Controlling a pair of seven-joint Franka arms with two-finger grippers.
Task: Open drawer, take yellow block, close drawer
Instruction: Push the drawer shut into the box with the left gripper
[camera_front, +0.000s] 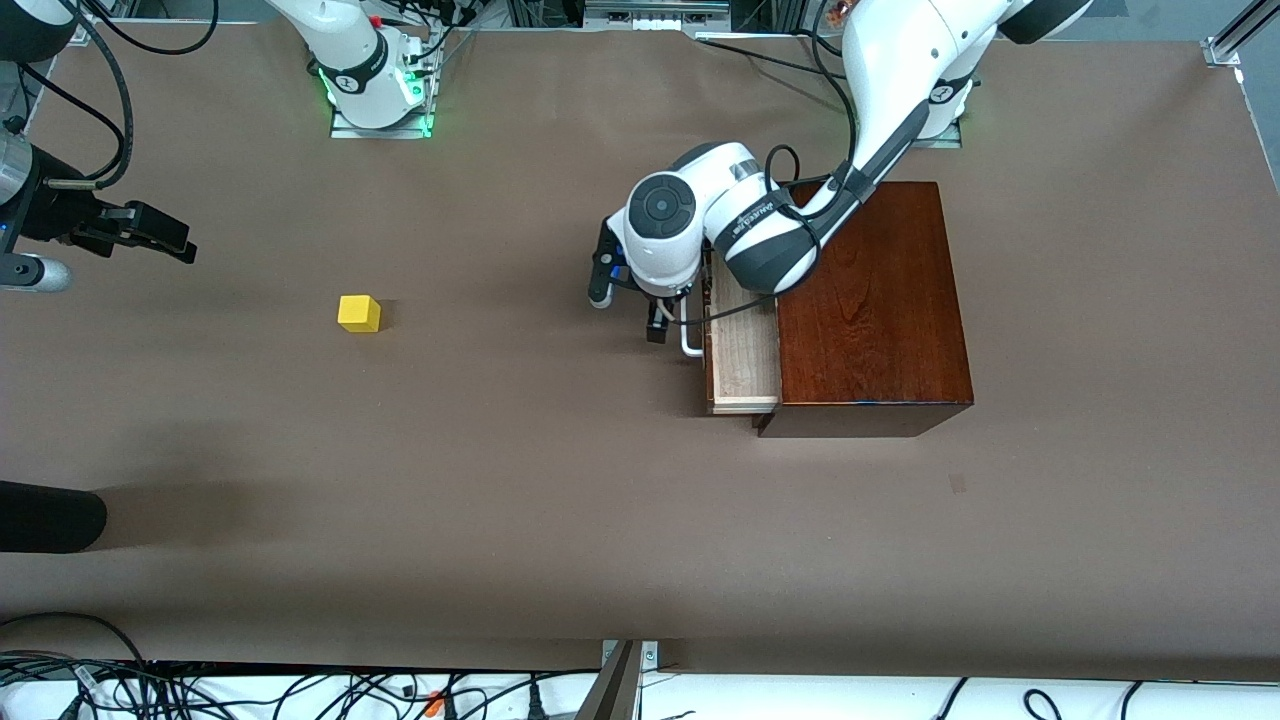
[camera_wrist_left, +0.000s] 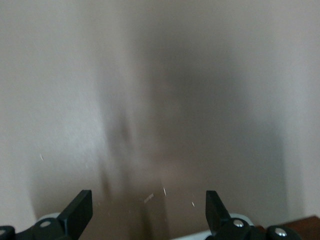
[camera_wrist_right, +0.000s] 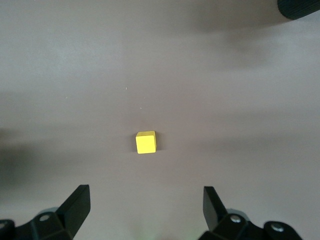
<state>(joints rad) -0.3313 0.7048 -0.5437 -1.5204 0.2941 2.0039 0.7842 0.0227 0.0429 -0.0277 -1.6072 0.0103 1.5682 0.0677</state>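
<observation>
My arms are glossy white with dark grey joint bands and black looping cables; my black fingers (camera_wrist_right: 77, 202) carry silver screws, and one base glows green.

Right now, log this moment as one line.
drawer: part open | block: on table, toward right arm's end | left pincer: open, at handle | right pincer: open, waiting

Left wrist view blurred. Drawer (camera_front: 744, 350) top end and handle (camera_front: 689, 335) partly hidden under left arm; right arm cut off at frame edge.
</observation>
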